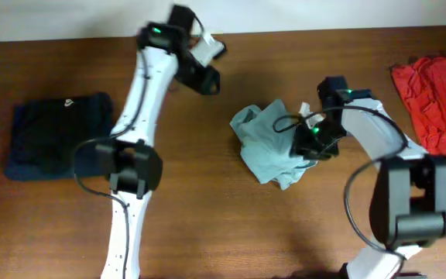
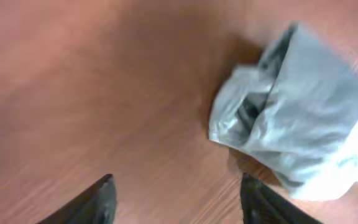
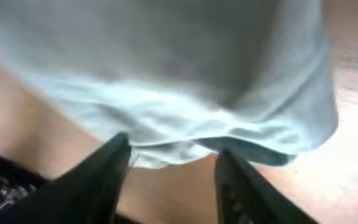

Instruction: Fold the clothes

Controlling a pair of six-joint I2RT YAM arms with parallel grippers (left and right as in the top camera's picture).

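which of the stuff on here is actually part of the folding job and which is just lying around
Part of the job:
- pale blue T-shirt, crumpled in the middle
- navy garment, a neat rectangle at the far left of the overhead view
- red garment, bunched at the far right of that view

Not part of it:
- wooden table, only the surface they lie on

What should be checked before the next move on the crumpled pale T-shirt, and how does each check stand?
1. Left tool open and empty: ok.
2. Left tool clear of the T-shirt: ok, the cloth lies off to one side.
3. Right tool at the T-shirt's edge, jaws apart: ok.
4. Cloth between the right tool's jaws: cannot tell.
5. T-shirt flat for folding: not ok, a crumpled heap.
6. Navy garment and red garment out of the way: ok.
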